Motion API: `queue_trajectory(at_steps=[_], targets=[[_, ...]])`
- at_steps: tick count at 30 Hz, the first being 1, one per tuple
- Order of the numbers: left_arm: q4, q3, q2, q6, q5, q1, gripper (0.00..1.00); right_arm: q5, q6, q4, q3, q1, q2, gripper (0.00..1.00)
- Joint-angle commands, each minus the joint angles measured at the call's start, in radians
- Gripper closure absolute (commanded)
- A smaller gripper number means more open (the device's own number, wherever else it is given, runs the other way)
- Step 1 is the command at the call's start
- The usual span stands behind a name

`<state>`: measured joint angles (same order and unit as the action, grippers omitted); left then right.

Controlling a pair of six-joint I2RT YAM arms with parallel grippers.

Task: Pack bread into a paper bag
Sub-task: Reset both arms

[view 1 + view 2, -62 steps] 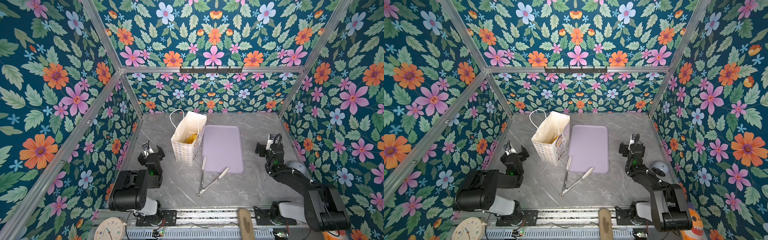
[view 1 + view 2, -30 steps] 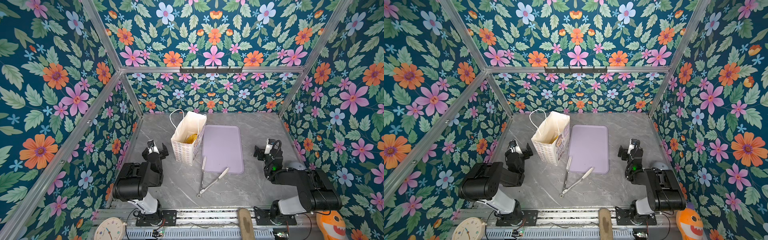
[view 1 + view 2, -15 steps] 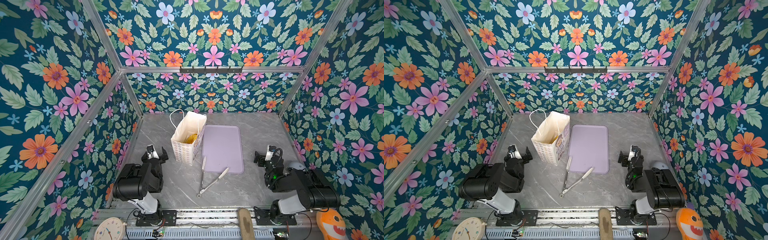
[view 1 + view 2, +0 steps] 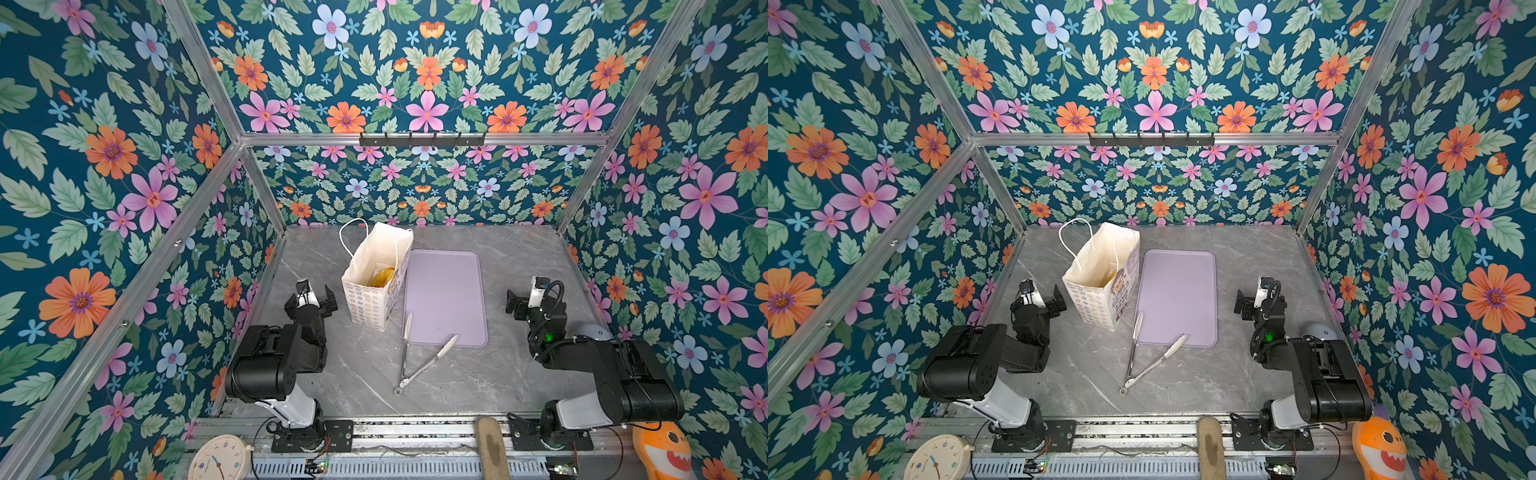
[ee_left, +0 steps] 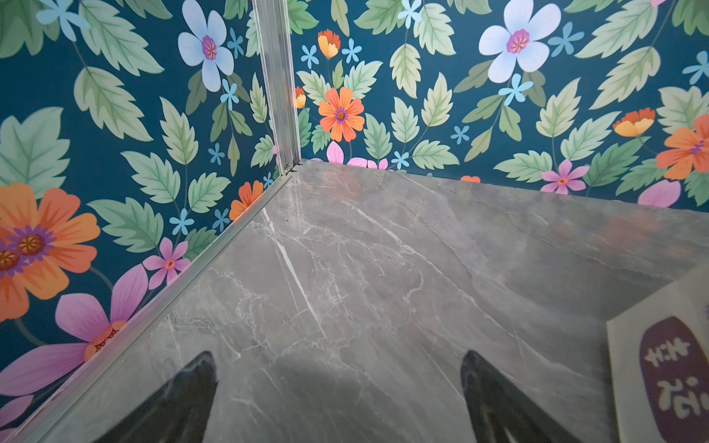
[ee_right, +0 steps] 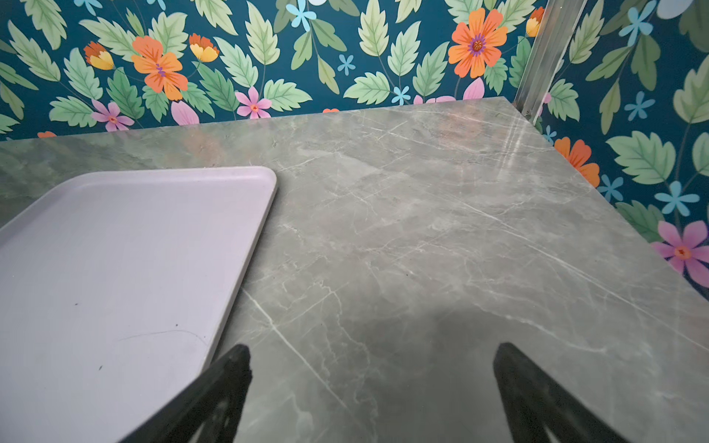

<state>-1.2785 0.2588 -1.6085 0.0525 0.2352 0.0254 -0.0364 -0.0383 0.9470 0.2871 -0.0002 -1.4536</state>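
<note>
The paper bag (image 4: 368, 303) (image 4: 1096, 303) stands upright and open at the table's left middle, printed with small rings. Golden bread (image 4: 383, 277) lies inside it; in a top view only a yellow sliver of bread (image 4: 1111, 276) shows. My left gripper (image 4: 313, 297) (image 4: 1042, 297) (image 5: 339, 368) hangs open and empty just left of the bag, a short gap away, and a corner of the bag (image 5: 660, 368) shows in the left wrist view. My right gripper (image 4: 525, 297) (image 4: 1252, 299) (image 6: 372, 360) is open and empty over bare table, right of the tray.
An empty lilac tray (image 4: 444, 299) (image 4: 1177, 299) (image 6: 115, 268) lies right of the bag. Metal tongs (image 4: 415, 361) (image 4: 1144, 361) lie spread open at the tray's front edge, one arm resting on it. A grey dome (image 4: 592, 332) sits by the right arm. Flowered walls close in three sides.
Both grippers have moved only a little. In the last half second they hardly shift. Bag, tray and tongs have not moved.
</note>
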Motion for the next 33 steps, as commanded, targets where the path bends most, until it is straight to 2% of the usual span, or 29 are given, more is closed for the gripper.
queue_trajectory(at_steps=[1, 4, 9, 11, 14, 18, 33], targets=[[0.001, 0.004, 0.000, -0.010, -0.003, 0.001, 0.00, 0.003, 0.008, 0.003, 0.003, 0.000, -0.001, 0.01], [-0.011, -0.003, 0.002, -0.008, 0.000, 0.001, 0.00, 0.003, 0.009, 0.003, 0.004, 0.000, 0.000, 0.01], [-0.221, -0.118, 0.002, 0.000, 0.007, 0.001, 0.00, 0.003, 0.008, 0.006, 0.002, 0.000, 0.000, 0.01], [-0.242, -0.111, -0.015, -0.006, 0.005, 0.001, 0.00, 0.003, 0.008, 0.006, 0.003, 0.000, -0.001, 0.01], [-0.093, -0.055, 0.006, -0.004, -0.005, 0.001, 0.00, 0.003, 0.009, 0.007, 0.004, 0.000, -0.001, 0.01], [0.007, 0.003, 0.002, -0.004, 0.002, 0.001, 0.00, 0.003, 0.008, 0.004, 0.004, 0.000, -0.001, 0.01], [-0.007, -0.003, 0.000, -0.006, 0.001, 0.002, 0.00, 0.003, 0.009, 0.004, 0.003, 0.000, -0.001, 0.01]])
